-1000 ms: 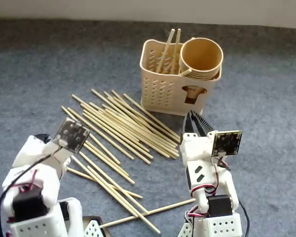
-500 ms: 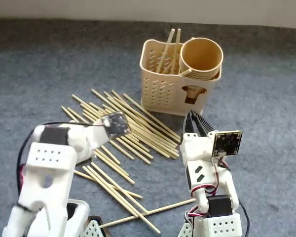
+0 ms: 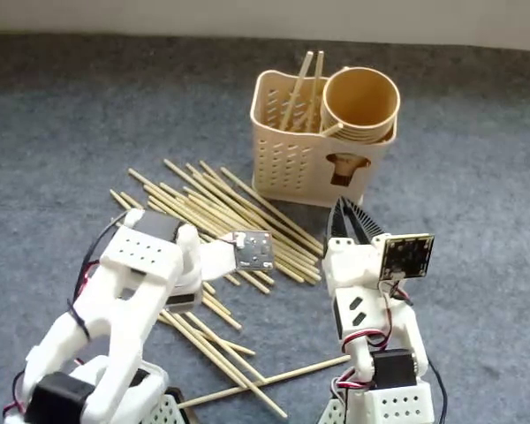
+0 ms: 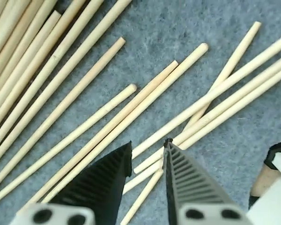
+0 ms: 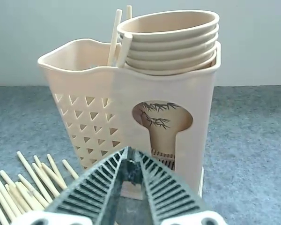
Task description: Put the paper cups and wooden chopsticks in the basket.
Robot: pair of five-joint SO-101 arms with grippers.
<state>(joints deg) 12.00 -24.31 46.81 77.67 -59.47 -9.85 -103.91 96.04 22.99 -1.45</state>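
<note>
the left gripper (image 4: pixel 148 143), jaws slightly parted, has swung forward over the chopsticks (image 3: pixel 214 210); the right gripper (image 5: pixel 130 153) stays closed.

Paper cups (image 3: pixel 360 99) sit stacked in the basket (image 3: pixel 287 163), chopsticks (image 3: pixel 214 210) lie on the carpet (image 3: pixel 53 132) before it.

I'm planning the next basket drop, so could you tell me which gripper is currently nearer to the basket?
Right. The right gripper sits just in front of the basket, pointing at it; the left gripper hangs over the loose chopsticks, farther off.
</note>
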